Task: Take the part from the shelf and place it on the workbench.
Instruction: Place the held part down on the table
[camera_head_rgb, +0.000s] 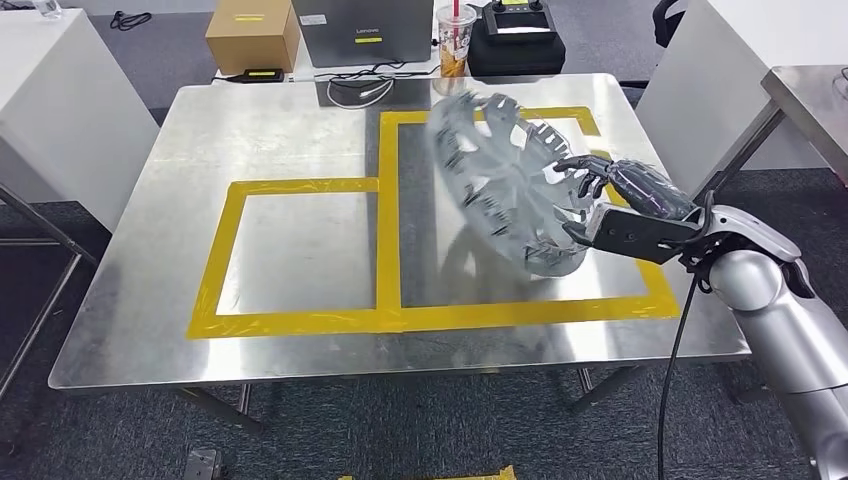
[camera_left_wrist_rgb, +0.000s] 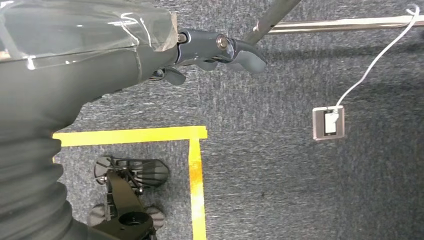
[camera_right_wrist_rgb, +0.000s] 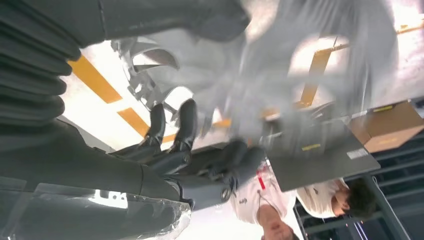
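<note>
Right arm (camera_head_rgb: 790, 310): silver shell, black cable alongside. Right hand (camera_head_rgb: 625, 205): dark grey, ribbed cover, clear plastic wrap at wrist.

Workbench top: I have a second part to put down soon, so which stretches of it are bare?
The left yellow-taped square is bare steel, as is the workbench margin left of it. The right taped rectangle is crowded: the right hand has let go of the wheel cover, tilted, over it.

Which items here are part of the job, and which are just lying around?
Job:
- wheel cover, tilted, released by the right hand
- workbench with yellow tape outlines

Lying about:
- cardboard box
- grey Lenovo case
- drink cup with straw
- black device
- white cable
</note>
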